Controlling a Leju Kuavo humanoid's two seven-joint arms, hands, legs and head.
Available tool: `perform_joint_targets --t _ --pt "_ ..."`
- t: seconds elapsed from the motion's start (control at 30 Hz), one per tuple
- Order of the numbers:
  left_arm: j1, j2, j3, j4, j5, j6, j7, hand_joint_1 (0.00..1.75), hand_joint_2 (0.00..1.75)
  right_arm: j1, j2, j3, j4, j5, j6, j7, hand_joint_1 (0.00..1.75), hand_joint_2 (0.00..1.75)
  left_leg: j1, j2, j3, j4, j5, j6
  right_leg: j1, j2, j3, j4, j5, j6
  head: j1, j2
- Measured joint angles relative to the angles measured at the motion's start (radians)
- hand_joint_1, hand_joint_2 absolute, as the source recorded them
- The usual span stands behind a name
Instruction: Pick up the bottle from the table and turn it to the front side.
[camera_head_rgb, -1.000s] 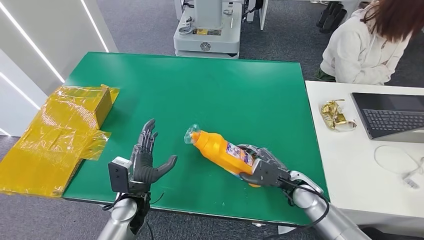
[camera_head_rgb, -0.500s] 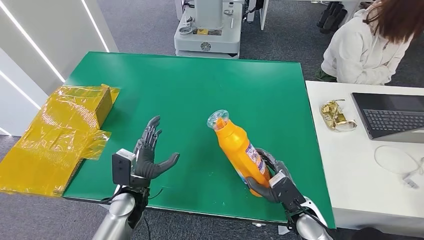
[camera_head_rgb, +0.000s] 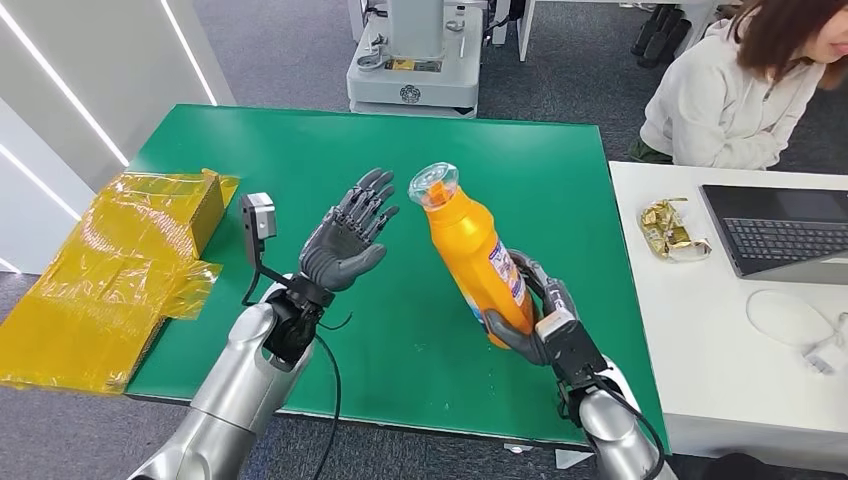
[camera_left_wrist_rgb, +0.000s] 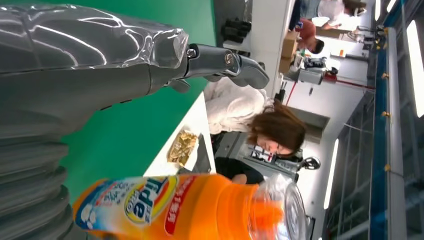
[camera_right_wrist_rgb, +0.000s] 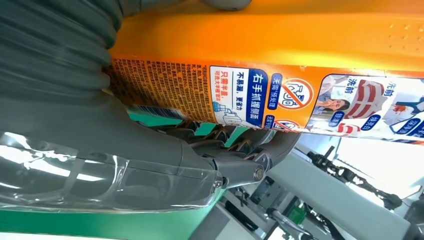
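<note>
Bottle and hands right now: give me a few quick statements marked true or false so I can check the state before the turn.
1. The right hand holds the bottle by its lower body. True.
2. The bottle lies flat on the table. False: it is lifted clear, nearly upright, cap end up.
3. The left hand grips the bottle's neck. False: it is raised beside the bottle with fingers spread, holding nothing, with a gap between them.
4. The bottle's cap is clear. True.
5. A laptop sits on the white table at the right. True.
6. The yellow wrapped box is under the bottle. False: it sits at the table's left edge.
</note>
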Motion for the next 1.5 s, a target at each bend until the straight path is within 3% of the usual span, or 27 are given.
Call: perform_joint_targets --t 0.4,0.73,1.07,1.5 --pt "-0.081 0.007 -0.062 0.063 0.022 0.013 0.010 0.00 1.75 -0.095 0.013 0.026 0.114 -0.017 -0.011 -0.016 1.75 1.75 0.000 0.000 -0.001 0.000 0.000 0.000 0.000 0.000 -0.001 0.000 0.000 0.000 0.000 0.000" --pt "-0.142 0.002 -0.102 0.122 -0.046 0.086 -0.075 0.00 1.75 -0.112 0.006 0.065 0.067 0.003 -0.097 -0.018 1.75 1.75 0.000 0.000 -0.001 0.000 0.000 0.000 0.000 0.001 -0.001 0.000 0.000 0.000 0.000 0.000" --pt "-0.183 -0.002 -0.102 0.140 -0.031 0.060 -0.070 0.00 1.75 -0.119 0.001 0.124 -0.011 0.018 -0.118 0.013 1.75 1.75 0.000 0.000 -0.001 0.000 0.000 0.000 0.000 0.001 -0.001 0.000 0.000 0.000 0.000 0.000" --pt "-0.205 -0.006 -0.102 0.131 0.011 0.035 -0.023 0.00 1.75 -0.139 -0.003 0.129 0.034 0.010 -0.115 0.022 1.75 1.75 0.000 0.000 -0.001 0.000 0.000 0.000 0.000 0.000 -0.001 0.000 0.000 0.000 0.000 0.000"
